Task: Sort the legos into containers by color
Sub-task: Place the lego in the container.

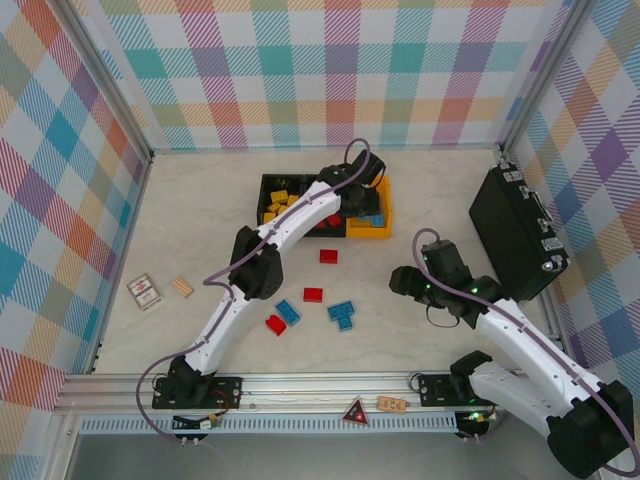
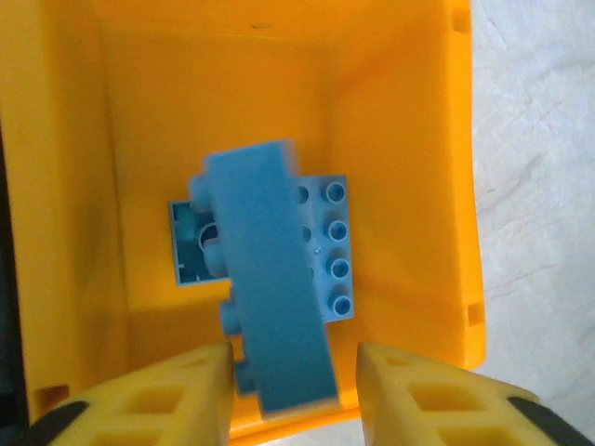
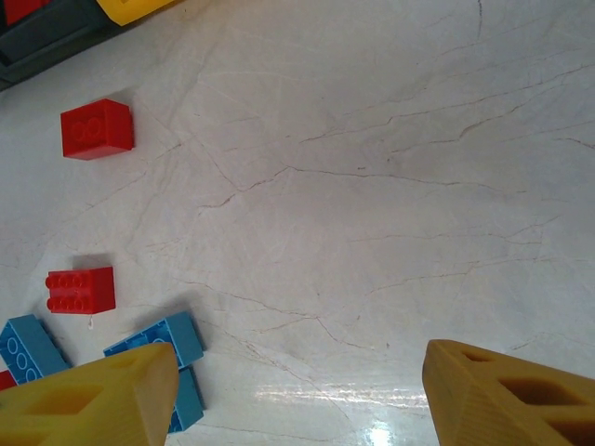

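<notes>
Yellow-orange bin (image 2: 400, 139): smooth, glossy plastic, light bouncing off its walls. Blue brick (image 2: 274, 279): smooth matt plastic. Left claw (image 2: 293, 358), fingers (image 2: 158, 404) of yellow plastic, faintly grainy. Over on the surface (image 3: 372, 186): pale, marble-veined, polished, a glare patch near the right claw (image 3: 299, 358). Red brick (image 3: 97, 128): slick plastic. Front rail (image 1: 300, 385): bare brushed metal.

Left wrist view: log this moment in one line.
left claw open | blue brick loose over yellow bin | right claw open, empty

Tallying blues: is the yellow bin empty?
Not empty. A blue studded brick lies on the yellow bin floor, a second blue brick above it.
</notes>
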Tool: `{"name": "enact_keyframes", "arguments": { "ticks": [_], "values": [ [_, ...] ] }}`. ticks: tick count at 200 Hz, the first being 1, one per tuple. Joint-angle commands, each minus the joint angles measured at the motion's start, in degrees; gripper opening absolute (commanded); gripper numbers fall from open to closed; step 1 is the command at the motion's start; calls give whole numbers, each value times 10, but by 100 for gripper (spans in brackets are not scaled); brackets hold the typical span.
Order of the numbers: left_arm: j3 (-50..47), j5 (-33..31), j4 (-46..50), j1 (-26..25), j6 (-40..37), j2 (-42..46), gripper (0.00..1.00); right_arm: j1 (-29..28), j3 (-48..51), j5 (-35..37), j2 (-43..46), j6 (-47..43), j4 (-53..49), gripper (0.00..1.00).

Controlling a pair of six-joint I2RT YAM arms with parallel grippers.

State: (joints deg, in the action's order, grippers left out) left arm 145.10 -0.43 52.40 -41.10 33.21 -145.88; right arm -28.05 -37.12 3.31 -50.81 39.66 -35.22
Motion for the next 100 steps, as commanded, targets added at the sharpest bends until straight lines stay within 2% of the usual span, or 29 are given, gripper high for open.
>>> {"name": "enact_keyframes", "arguments": {
  "ticks": [1, 46, 74, 100],
  "values": [
    [17, 12, 5, 5, -5, 9, 52, 5, 5, -11, 4, 1, -4, 70],
    [3, 25, 5, 0, -9, 52, 53, 5, 3, -16, 3, 4, -1, 70],
    [-70, 26, -20, -13, -19, 123, 54, 5, -2, -16, 3, 1, -6, 70],
    [-176, 33, -51, -19, -21, 205, 54, 4, -9, -24, -2, -2, -6, 70]
  ]
}}
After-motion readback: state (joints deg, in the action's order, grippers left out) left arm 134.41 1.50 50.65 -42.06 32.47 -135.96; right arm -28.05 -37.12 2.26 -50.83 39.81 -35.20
